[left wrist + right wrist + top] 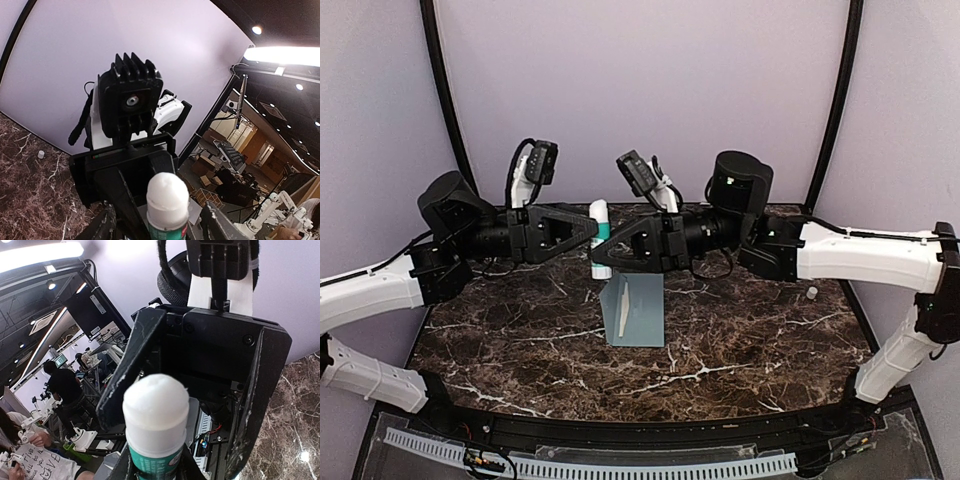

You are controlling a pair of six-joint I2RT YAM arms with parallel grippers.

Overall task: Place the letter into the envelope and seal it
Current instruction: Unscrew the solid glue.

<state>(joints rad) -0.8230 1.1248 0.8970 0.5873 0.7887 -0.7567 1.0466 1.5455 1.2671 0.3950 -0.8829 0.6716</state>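
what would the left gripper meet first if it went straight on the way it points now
The upright white glue stick with a teal band, held by the right gripper. It sits between the left gripper's open fingers; contact looks near, depth unclear.

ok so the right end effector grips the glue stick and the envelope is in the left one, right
No. The right end effector does grip the glue stick, but the envelope lies on the table, not in the left end effector; the top view shows it.

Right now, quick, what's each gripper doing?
Left gripper: open, straddling the glue stick.
Right gripper: closed on the glue stick.
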